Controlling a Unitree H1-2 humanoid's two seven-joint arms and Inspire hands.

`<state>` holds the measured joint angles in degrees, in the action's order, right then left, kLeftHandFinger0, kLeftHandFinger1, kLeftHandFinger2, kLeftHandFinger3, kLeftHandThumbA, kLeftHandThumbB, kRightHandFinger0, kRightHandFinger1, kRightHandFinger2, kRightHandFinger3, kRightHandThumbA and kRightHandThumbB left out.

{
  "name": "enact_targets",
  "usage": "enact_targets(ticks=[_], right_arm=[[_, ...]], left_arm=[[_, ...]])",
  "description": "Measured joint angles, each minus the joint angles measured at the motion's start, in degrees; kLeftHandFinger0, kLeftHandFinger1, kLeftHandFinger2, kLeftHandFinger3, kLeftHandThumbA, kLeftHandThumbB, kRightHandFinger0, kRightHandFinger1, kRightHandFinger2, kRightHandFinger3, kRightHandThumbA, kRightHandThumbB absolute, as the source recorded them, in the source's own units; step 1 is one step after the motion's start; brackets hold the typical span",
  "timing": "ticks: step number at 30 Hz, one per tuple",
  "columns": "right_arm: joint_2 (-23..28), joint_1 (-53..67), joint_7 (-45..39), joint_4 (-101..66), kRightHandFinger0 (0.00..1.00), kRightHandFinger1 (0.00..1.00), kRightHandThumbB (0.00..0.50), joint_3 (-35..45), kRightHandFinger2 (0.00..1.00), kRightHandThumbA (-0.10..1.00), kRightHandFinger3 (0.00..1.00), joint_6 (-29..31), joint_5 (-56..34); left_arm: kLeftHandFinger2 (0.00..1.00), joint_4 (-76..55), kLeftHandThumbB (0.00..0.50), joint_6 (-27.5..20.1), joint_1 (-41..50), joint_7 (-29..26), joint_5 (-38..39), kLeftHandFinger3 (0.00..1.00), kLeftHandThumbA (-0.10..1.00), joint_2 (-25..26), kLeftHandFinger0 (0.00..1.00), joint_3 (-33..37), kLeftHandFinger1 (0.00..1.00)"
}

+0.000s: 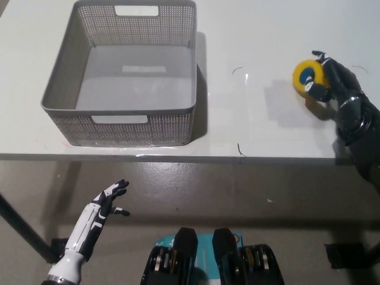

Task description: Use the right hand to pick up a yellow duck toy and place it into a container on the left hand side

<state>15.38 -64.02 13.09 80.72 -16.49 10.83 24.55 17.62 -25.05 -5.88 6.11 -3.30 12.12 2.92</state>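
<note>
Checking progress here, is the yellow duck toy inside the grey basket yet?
No, the yellow duck toy sits in the right hand, far from the basket.

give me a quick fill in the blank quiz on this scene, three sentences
1. The black right robot hand is closed on a ____ toy.
2. The grey basket on the white table holds ____.
3. The white left robot hand rests open ____ the table's edge, at the lower left.

Missing words: yellow; nothing; below
</note>
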Motion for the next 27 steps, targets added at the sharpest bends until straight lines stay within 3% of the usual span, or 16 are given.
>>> enact_targets(ticks=[4,6,11,13,15,17,23,27], right_arm=[[0.0,-2.1,1.9,-0.7,0.02,0.45,0.128,0.6,0.82,-0.10,0.91,2.1,-0.3],[0.0,-3.7,2.4,-0.9,0.00,0.39,0.133,0.9,0.75,-0.10,0.86,2.8,-0.3],[0.0,-7.7,2.9,-2.1,0.00,0.37,0.135,2.1,0.78,-0.10,0.88,4.1,-0.9],[0.0,-9.1,3.2,-2.6,0.00,0.38,0.135,2.3,0.81,-0.10,0.89,4.3,-1.1],[-0.1,-9.9,3.4,-3.3,0.01,0.46,0.129,2.7,0.88,-0.10,1.00,4.4,-1.3],[-0.1,-10.1,3.4,-4.2,0.00,0.50,0.118,3.0,0.91,-0.10,1.00,4.4,-1.4],[-0.6,-10.8,3.6,-6.0,0.00,0.44,0.146,3.8,0.80,-0.10,0.88,4.4,-1.5],[-2.5,-12.0,3.6,-6.6,0.00,0.35,0.122,4.7,0.74,-0.10,0.86,4.4,-1.8]], left_arm=[[0.96,0.4,0.500,0.0,0.0,0.0,0.0,0.98,1.00,0.0,0.58,0.0,0.86],[0.93,0.3,0.500,0.0,0.0,0.0,0.0,0.96,1.00,0.0,0.57,0.0,0.85],[0.90,0.3,0.500,0.0,0.0,0.0,0.2,0.94,1.00,0.0,0.54,0.0,0.81],[0.90,0.3,0.500,0.0,0.0,0.0,0.2,0.94,1.00,0.0,0.53,0.0,0.81],[0.89,0.3,0.500,0.0,0.1,0.0,0.3,0.93,1.00,0.0,0.52,0.0,0.79],[0.88,0.2,0.500,0.0,0.2,0.0,0.3,0.92,1.00,0.0,0.51,0.0,0.78],[0.86,0.2,0.500,0.1,0.8,0.0,0.3,0.91,1.00,0.0,0.50,0.0,0.76],[0.85,0.1,0.500,0.2,1.4,0.0,0.3,0.89,1.00,-0.1,0.50,0.1,0.75]])
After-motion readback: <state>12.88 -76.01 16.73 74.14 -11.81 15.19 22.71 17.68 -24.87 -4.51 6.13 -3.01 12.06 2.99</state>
